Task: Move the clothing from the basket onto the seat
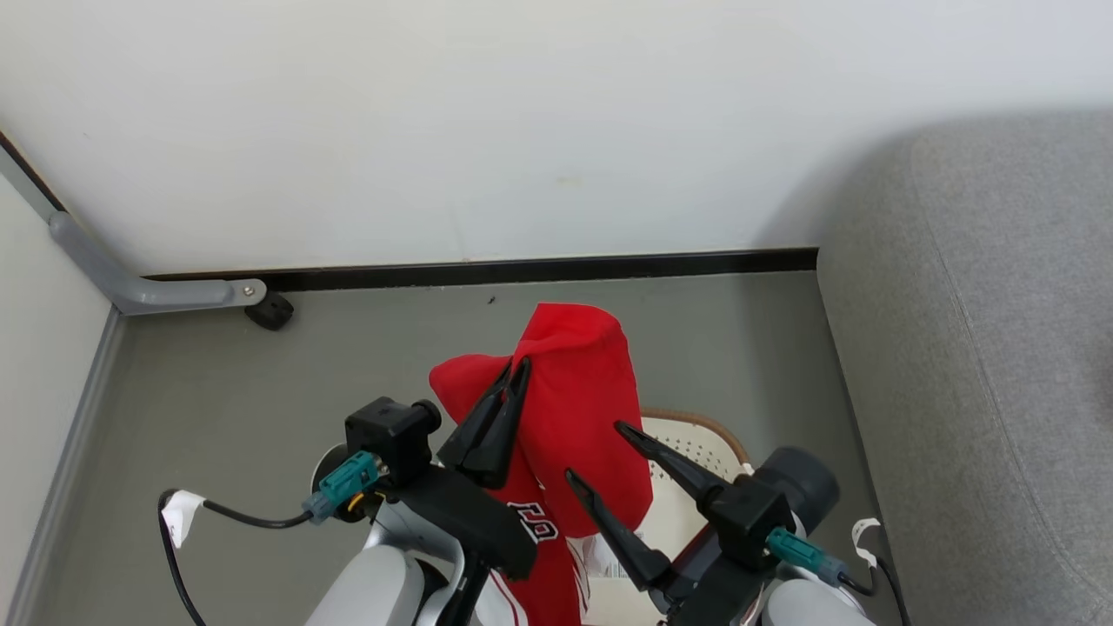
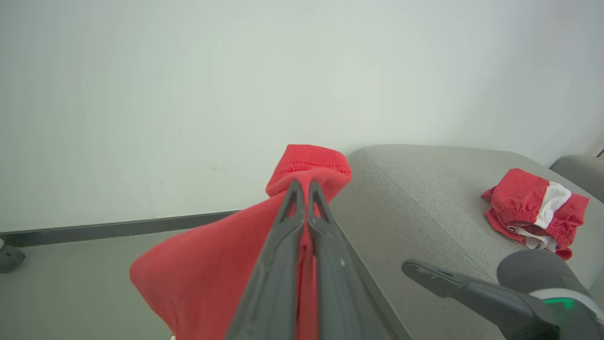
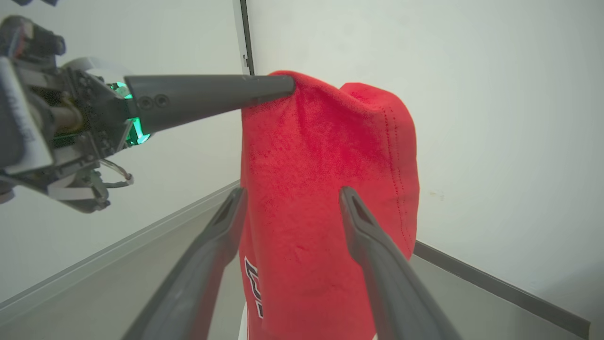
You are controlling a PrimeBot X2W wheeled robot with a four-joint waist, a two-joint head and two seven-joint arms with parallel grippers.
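Note:
A red garment point(image 1: 574, 409) with black white-edged numerals hangs from my left gripper point(image 1: 515, 372), which is shut on its upper fold point(image 2: 309, 163) and holds it above the basket. Below it the cream basket point(image 1: 696, 443) with its brown rim peeks out, mostly hidden by the cloth and my arms. My right gripper point(image 1: 596, 452) stands open just right of the hanging garment point(image 3: 325, 189), its fingers either side of the cloth without closing on it. The grey seat point(image 1: 983, 348) lies to the right. A second red garment point(image 2: 535, 212) with a white stripe lies bunched on the seat point(image 2: 424, 198).
A pale wall with a dark skirting point(image 1: 522, 269) runs close behind. A grey metal bracket with a black foot point(image 1: 265, 309) stands at the left corner. Grey floor point(image 1: 217, 409) spreads to the left of the basket.

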